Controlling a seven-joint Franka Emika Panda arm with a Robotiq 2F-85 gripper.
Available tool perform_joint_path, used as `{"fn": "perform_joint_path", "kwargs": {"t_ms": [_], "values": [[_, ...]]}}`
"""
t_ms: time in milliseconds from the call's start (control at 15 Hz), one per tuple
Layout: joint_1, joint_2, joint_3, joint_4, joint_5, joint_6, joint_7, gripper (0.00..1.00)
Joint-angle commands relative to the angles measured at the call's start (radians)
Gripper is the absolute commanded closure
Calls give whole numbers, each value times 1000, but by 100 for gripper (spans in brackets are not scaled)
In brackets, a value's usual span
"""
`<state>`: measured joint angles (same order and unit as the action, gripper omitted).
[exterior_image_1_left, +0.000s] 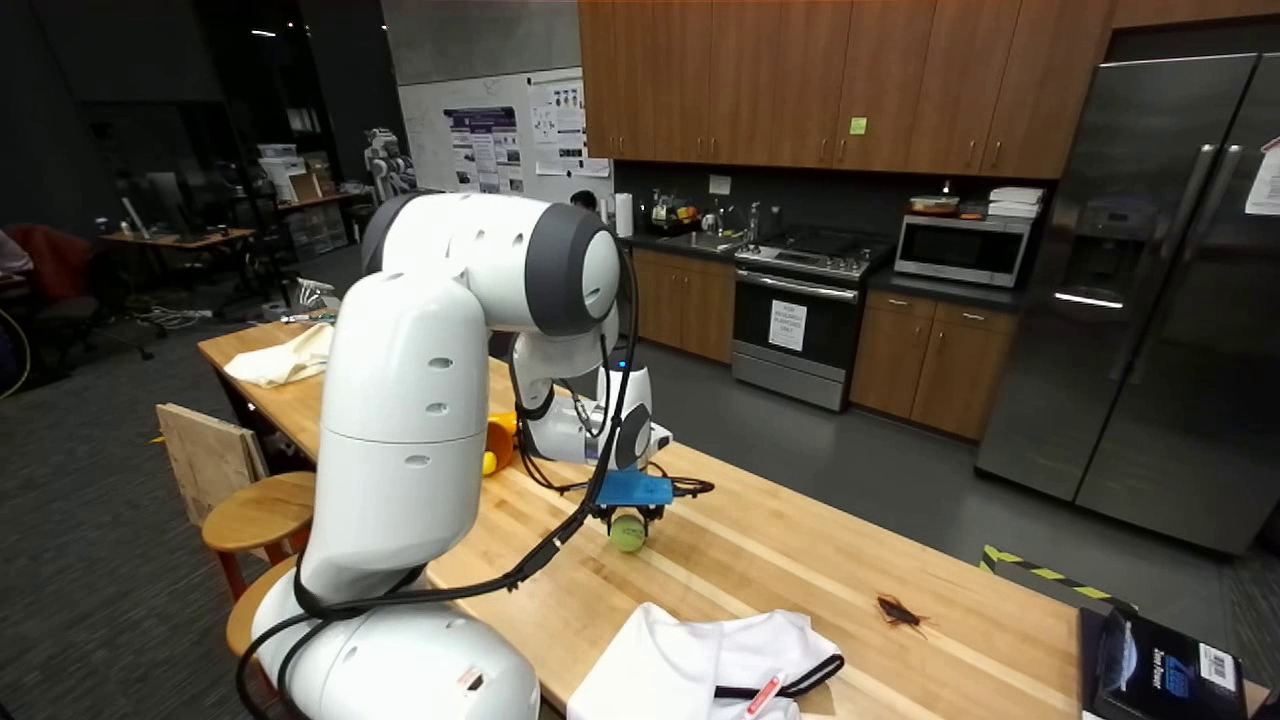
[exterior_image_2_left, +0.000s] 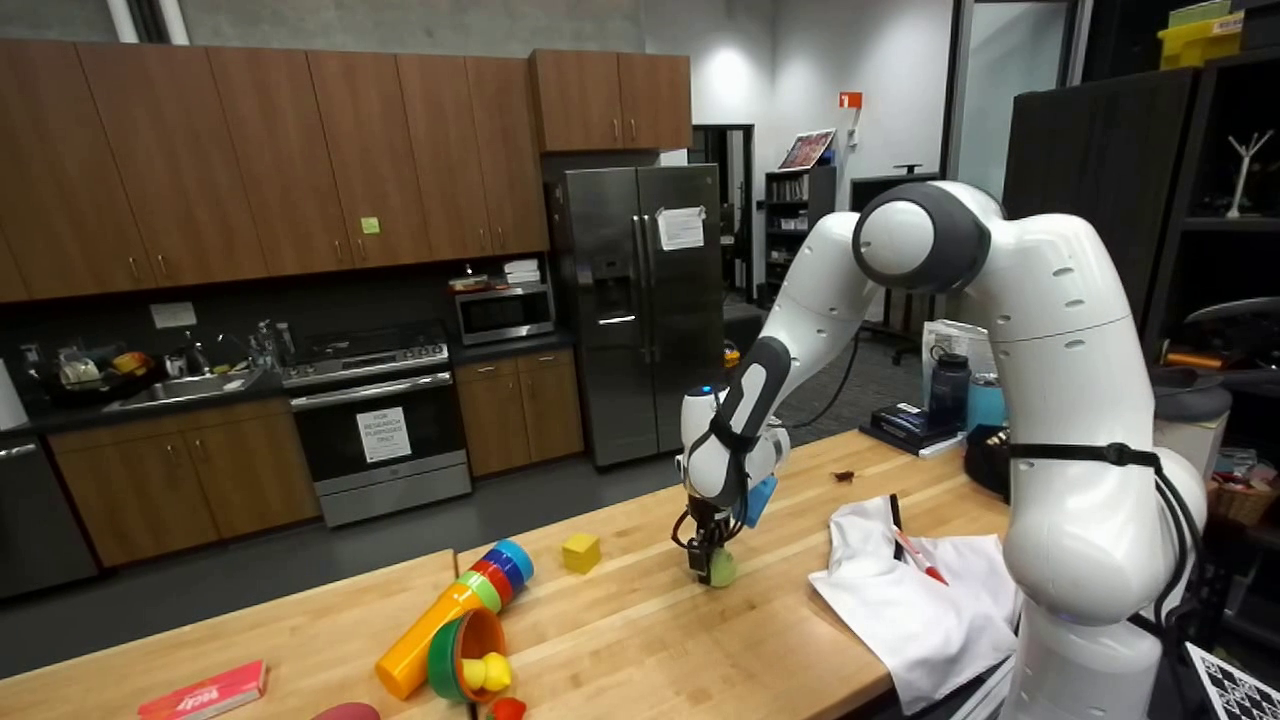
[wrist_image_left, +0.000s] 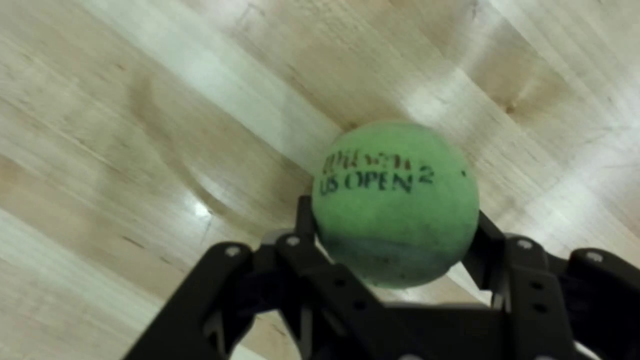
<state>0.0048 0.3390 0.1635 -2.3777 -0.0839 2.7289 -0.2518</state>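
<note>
Green in colour and lettered "US OPEN 2", a tennis ball (wrist_image_left: 395, 200) is clasped from both sides by the gripper (wrist_image_left: 395, 230); its jaws are spread to the width of the ball. The gripper is pointed downward, low over the pale wooden surface (exterior_image_2_left: 620, 640). Whether the ball is touching the surface or just clear of it cannot be settled from these angles. A blue plate (exterior_image_1_left: 634, 488) is carried on the gripper, above the ball. Near the gripper, to its left in an exterior view, a yellow block (exterior_image_2_left: 581, 553) is noted; farther out on that side, nested coloured cups (exterior_image_2_left: 455, 608) are laid, with a green-and-orange cup (exterior_image_2_left: 443, 655) beside them. To the gripper's right in that view, a crumpled white cloth (exterior_image_2_left: 900, 620) is found, and a red-and-white pen (exterior_image_2_left: 920, 557) is laid on it. Well apart from the gripper, to its right in both exterior views, a brown insect-shaped object (exterior_image_1_left: 898, 609) is observed.
</note>
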Motion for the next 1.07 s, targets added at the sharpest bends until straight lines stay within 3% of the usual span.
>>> {"fn": "perform_joint_path", "kwargs": {"t_ms": [0, 400, 1000], "values": [[66, 40, -23, 31, -21, -12, 71, 58], [161, 11, -29, 67, -141, -91, 79, 58], [117, -114, 34, 52, -35, -180, -37, 58]]}}
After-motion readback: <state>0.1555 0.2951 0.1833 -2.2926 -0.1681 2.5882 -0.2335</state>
